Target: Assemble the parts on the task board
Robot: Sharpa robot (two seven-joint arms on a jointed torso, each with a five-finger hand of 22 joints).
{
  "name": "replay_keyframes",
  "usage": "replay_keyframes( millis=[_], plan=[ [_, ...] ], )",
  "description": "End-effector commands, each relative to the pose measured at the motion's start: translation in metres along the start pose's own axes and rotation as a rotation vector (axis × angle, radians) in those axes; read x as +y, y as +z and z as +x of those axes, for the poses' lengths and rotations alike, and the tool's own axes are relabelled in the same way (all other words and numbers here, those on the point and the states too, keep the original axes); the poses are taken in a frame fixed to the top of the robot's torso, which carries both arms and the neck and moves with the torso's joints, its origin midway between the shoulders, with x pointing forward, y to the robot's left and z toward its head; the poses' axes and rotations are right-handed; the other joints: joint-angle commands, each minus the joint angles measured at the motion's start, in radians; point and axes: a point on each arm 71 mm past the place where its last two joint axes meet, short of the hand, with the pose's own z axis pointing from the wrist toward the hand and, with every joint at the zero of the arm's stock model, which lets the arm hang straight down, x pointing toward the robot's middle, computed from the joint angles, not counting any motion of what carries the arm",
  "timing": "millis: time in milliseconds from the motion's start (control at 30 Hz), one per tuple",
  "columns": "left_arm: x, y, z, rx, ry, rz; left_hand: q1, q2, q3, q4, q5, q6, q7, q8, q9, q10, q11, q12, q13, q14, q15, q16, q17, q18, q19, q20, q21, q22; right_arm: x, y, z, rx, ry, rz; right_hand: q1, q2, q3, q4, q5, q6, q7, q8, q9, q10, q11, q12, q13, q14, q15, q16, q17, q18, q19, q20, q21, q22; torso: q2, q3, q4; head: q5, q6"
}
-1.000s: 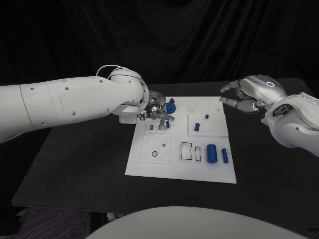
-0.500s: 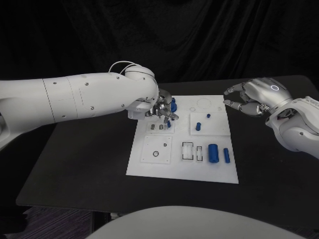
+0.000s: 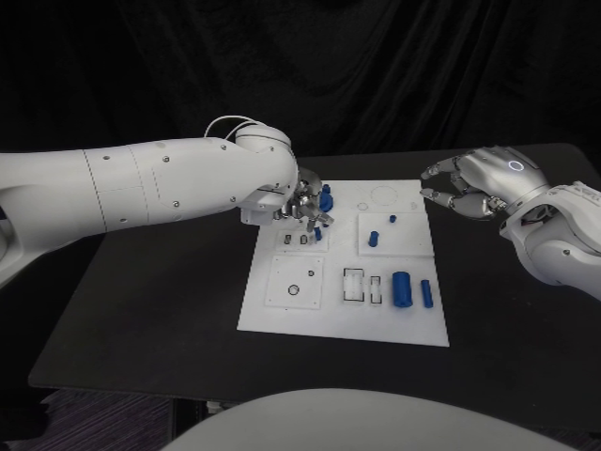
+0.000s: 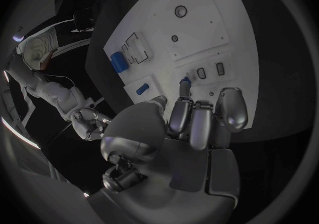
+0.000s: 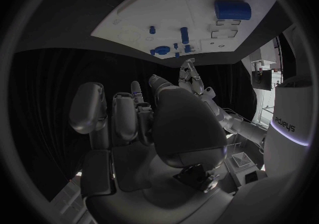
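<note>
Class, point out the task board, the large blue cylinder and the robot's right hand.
task board (image 3: pixel 281 315), head view, bare near-left corner.
large blue cylinder (image 3: pixel 401 288), head view, middle of its side.
right hand (image 3: pixel 480 181), head view, back of the hand.

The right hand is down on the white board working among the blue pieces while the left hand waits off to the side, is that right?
Nearly; the hands are swapped. In the head view the left hand is down at the task board, by the blue parts at its far end. The right hand hovers beyond the board's far right corner, holding nothing.

White task board (image 3: pixel 281 305), blue parts (image 3: pixel 399 288), black table (image 3: pixel 152 301).
</note>
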Motion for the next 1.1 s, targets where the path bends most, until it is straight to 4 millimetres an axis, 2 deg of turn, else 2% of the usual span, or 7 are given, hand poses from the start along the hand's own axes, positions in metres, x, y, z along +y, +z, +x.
replay_keyframes(
  millis=[33,133,400,567,700,867,1100],
  plan=[
    [0.002,0.0,0.0,-0.007,-0.006,-0.022,-0.001,-0.014,0.011,-0.003,0.004,0.008,-0.001,-0.006,0.008,0.007,-0.001,0.002,0.017,0.005,-0.002,0.0,0.045,-0.014,0.008,-0.001,0.007,0.005,0.0,-0.001,0.001,0.006,-0.008,0.006,0.008,0.0,0.005,-0.001,0.006,0.006,-0.001,-0.007,-0.002,0.005,0.006,-0.007,0.125,0.058,0.0,-0.004,0.063,0.008,-0.005,0.002,-0.007,0.143,0.001,0.0007,-0.003,-0.002,0.0],
    [0.004,0.0,0.001,0.001,-0.003,-0.032,0.002,-0.019,0.025,-0.017,0.006,0.01,-0.004,-0.011,0.02,0.014,-0.004,0.004,0.022,0.008,-0.005,-0.001,0.046,-0.016,0.021,-0.004,0.011,0.015,-0.001,-0.003,0.001,0.012,-0.007,0.01,0.01,0.001,0.007,-0.001,0.007,0.007,-0.001,-0.007,-0.002,0.005,0.007,-0.007,0.125,0.058,0.0,-0.006,0.062,0.008,-0.005,0.002,-0.009,0.143,0.002,0.0024,-0.0019,-0.001,0.0],
    [0.011,0.002,0.002,-0.014,-0.026,-0.034,0.001,-0.022,0.037,-0.024,0.009,0.01,-0.005,-0.019,0.027,0.024,-0.006,0.007,0.031,0.011,-0.008,-0.002,0.047,-0.017,0.026,-0.007,0.012,0.018,-0.001,-0.005,0.002,0.017,-0.005,0.013,0.012,0.001,0.009,-0.002,0.009,0.007,0.0,-0.007,-0.002,0.005,0.007,-0.007,0.125,0.058,0.0,-0.006,0.061,0.008,-0.005,0.002,-0.01,0.143,0.001,0.0012,-0.0015,-0.002,0.0],
    [0.015,0.003,0.003,-0.027,-0.044,-0.027,-0.006,-0.03,0.048,-0.029,0.011,0.013,-0.006,-0.028,0.038,0.062,-0.008,0.03,0.067,0.015,-0.011,-0.003,0.047,-0.017,0.029,-0.01,0.01,0.019,0.001,-0.006,0.002,0.021,-0.002,0.011,0.014,0.002,0.01,-0.002,0.01,0.007,0.001,-0.008,-0.003,0.005,0.007,-0.007,0.126,0.058,0.0,-0.006,0.061,0.008,-0.005,0.002,-0.01,0.143,0.0,0.0014,-0.0016,0.002,0.0],
    [0.017,0.006,0.004,-0.04,-0.059,-0.022,-0.008,-0.032,0.054,-0.031,0.011,0.015,-0.006,-0.032,0.042,0.071,-0.009,0.035,0.075,0.001,-0.012,-0.011,0.02,-0.016,0.028,-0.011,0.008,0.018,0.001,-0.006,0.002,0.022,-0.001,0.011,0.015,0.002,0.011,-0.003,0.012,0.007,0.001,-0.008,-0.003,0.005,0.008,-0.007,0.125,0.058,0.0,-0.006,0.061,0.008,-0.005,0.002,-0.01,0.143,0.002,0.0017,0.0031,0.0,0.0],
    [0.019,0.011,0.01,-0.044,-0.076,-0.016,-0.015,-0.044,0.073,-0.043,0.017,0.021,-0.009,-0.045,0.059,0.115,-0.013,0.062,0.119,0.014,-0.017,-0.011,0.023,-0.014,0.025,-0.016,-0.004,0.01,0.002,-0.006,0.002,0.021,-0.001,0.01,0.015,0.002,0.011,-0.003,0.012,0.007,0.001,-0.008,-0.003,0.005,0.008,-0.007,0.125,0.058,0.0,-0.006,0.061,0.008,-0.005,0.002,-0.01,0.143,0.002,0.0023,-0.0007,0.001,0.0],
    [0.02,0.015,0.014,-0.048,-0.091,-0.002,-0.031,-0.049,0.078,-0.036,0.01,0.025,-0.009,-0.054,0.068,0.125,-0.014,0.069,0.13,0.024,-0.019,-0.008,0.032,-0.015,0.031,-0.018,-0.005,0.012,0.001,-0.007,0.002,0.019,0.0,0.013,0.016,0.001,0.012,-0.003,0.014,0.008,0.001,-0.008,-0.003,0.005,0.008,-0.007,0.125,0.058,0.001,-0.007,0.06,0.008,-0.005,0.002,-0.01,0.143,0.002,0.0032,-0.0028,-0.003,0.0]
  ],
)
